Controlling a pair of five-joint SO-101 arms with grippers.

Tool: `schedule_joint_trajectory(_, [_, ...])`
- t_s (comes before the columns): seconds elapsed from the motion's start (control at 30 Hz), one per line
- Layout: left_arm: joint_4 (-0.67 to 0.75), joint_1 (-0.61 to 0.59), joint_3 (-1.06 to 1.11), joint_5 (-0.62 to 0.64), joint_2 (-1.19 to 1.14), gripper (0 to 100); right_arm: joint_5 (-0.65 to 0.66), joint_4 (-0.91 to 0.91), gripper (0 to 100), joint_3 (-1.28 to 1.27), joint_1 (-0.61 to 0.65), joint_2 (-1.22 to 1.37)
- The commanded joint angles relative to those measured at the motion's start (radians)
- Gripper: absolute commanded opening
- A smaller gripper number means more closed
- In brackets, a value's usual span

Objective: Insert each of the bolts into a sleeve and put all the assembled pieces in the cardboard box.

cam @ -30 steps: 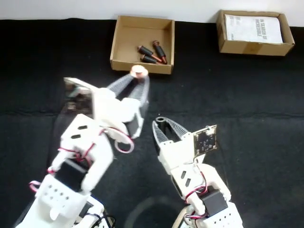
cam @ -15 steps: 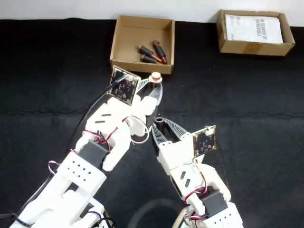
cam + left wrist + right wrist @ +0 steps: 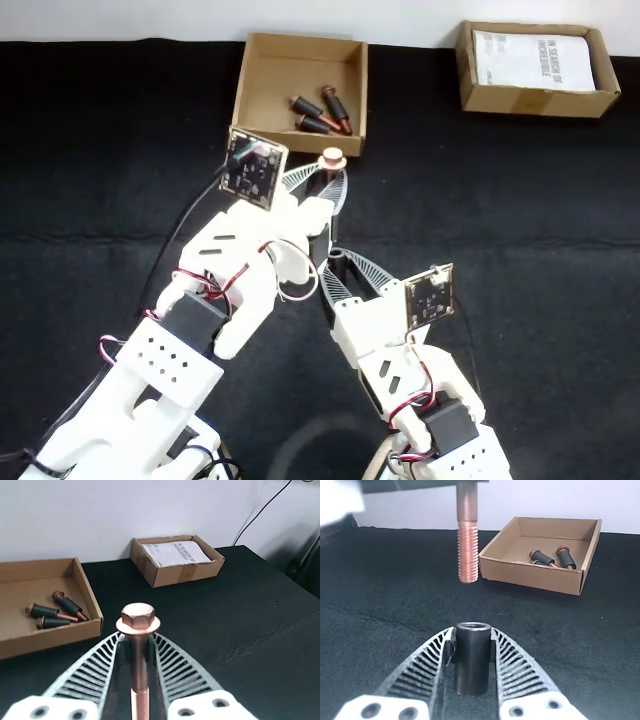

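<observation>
Grips the copper bolt (image 3: 138,630) by its shank in the left gripper (image 3: 138,639), hex head up, threaded end hanging free in the air. Clasps the dark sleeve (image 3: 472,657) upright in the right gripper (image 3: 473,630), bore open upward, a ribbed finger pressed against each side. Keeps the bolt's thread higher than the sleeve's mouth and apart from it, not inside. From the high view, places the sleeve at about 6 o'clock from the bolt head, close by, and the cardboard box (image 3: 250,100) at about 11 o'clock from that head, its near wall just beside. Holds three assembled pieces (image 3: 318,112) in that box, lying flat toward its 4 o'clock corner. Sets a second box (image 3: 535,100), with a printed sheet (image 3: 532,60) inside, at 2 o'clock from the bolt, well apart, on the black cloth (image 3: 520,250) over the table.
</observation>
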State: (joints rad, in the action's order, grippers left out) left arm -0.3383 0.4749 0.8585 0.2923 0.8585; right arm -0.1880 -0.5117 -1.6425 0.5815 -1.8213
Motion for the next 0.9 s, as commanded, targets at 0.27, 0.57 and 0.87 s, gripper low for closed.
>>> schedule_joint_trajectory(0.27, [-0.008, 0.008, 0.010, 0.052, -0.004, 1, -0.008, 0.021, 0.7, 0.015, -0.047, -0.010])
schedule_joint_trajectory(0.57, [-0.008, 0.013, 0.054, 0.149, -0.005, 1, -0.008, 0.022, 0.7, 0.016, -0.054, -0.010])
schedule_joint_trajectory(0.87, [-0.005, 0.015, 0.028, 0.149, -0.005, 1, -0.012, 0.022, 0.7, 0.005, -0.036, -0.004])
